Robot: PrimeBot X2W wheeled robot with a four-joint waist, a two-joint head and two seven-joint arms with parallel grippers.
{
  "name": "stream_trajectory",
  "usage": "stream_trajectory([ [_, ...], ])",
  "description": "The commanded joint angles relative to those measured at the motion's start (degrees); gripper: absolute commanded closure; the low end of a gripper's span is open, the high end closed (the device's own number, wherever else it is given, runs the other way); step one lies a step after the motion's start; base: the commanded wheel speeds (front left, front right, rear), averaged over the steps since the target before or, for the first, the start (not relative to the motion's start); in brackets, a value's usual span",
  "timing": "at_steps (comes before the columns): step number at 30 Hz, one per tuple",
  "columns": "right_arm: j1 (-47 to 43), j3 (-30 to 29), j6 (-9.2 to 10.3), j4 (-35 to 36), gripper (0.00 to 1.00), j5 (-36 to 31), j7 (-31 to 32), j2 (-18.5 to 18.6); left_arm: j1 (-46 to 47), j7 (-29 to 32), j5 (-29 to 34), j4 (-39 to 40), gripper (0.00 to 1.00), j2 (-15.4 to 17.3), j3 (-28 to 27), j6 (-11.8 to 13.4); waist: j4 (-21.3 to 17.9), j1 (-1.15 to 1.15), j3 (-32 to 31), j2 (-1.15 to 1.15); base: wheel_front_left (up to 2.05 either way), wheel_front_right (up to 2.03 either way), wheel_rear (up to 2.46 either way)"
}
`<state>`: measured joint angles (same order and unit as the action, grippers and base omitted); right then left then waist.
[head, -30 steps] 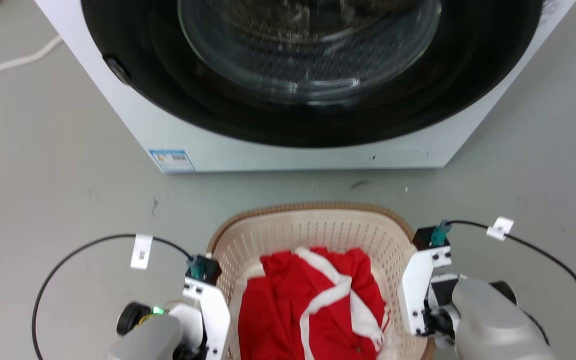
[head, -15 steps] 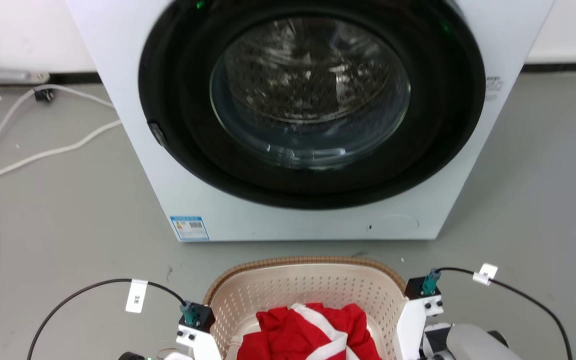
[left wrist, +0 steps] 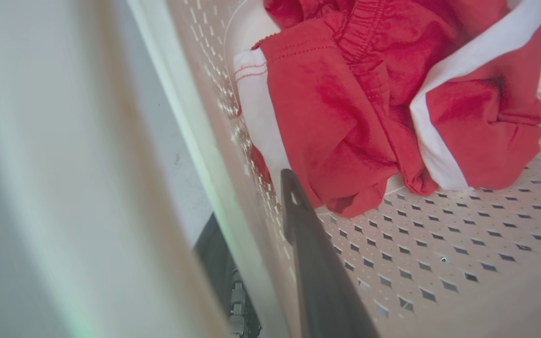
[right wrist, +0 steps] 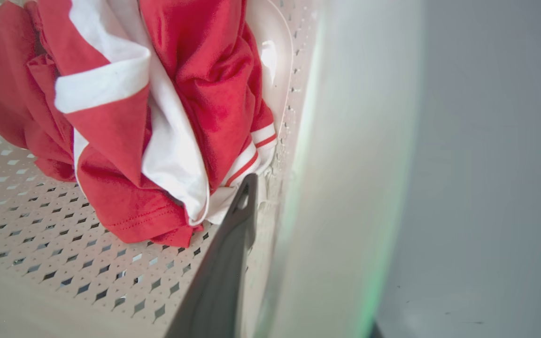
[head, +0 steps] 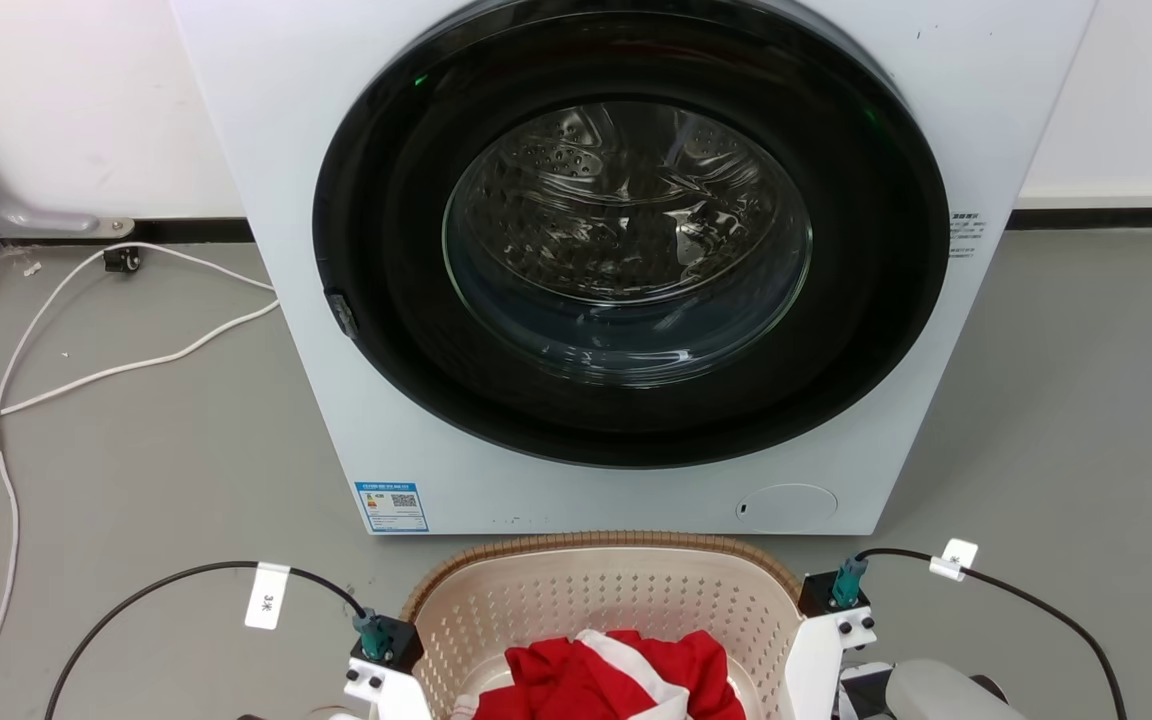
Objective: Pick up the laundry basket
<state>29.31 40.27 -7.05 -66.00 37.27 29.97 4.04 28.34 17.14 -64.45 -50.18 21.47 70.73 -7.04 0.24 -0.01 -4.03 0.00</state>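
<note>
- The laundry basket (head: 598,600) sits between the two grippers. The left gripper (left wrist: 251,206) clamps one side wall, the right gripper (right wrist: 294,220) the opposite one.
- The thin wall may bend and slip out if one arm rises faster.
- The red clothes (left wrist: 345,117) lie just beside the inner fingers (left wrist: 308,244) and could get pinched.
- The washing machine (head: 626,300) stands ahead of the grippers, so a forward swing may strike it.
</note>
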Motion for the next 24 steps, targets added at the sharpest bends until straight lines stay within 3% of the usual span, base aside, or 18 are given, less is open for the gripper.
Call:
stream_trajectory([
  [1,-0.11,1.50,-0.80,0.01,1.00,-0.55,0.48,0.80,0.80,0.71,0.34,0.72,1.00,0.76,0.81,-0.70,-0.05,0.01,-0.14,0.00,0.00,0.00,0.00],
  [13,1.54,4.02,-0.80,-0.58,1.00,1.32,-0.13,1.04,1.65,2.80,-0.80,2.81,1.00,1.94,2.09,-0.73,-0.43,0.01,-0.59,0.00,0.00,0.00,0.00],
  [24,2.38,5.86,-0.80,-1.40,1.00,3.31,0.13,1.06,1.03,2.76,-2.13,2.46,1.00,0.51,2.44,-0.74,-0.24,0.01,-1.08,0.00,0.00,0.00,0.00],
])
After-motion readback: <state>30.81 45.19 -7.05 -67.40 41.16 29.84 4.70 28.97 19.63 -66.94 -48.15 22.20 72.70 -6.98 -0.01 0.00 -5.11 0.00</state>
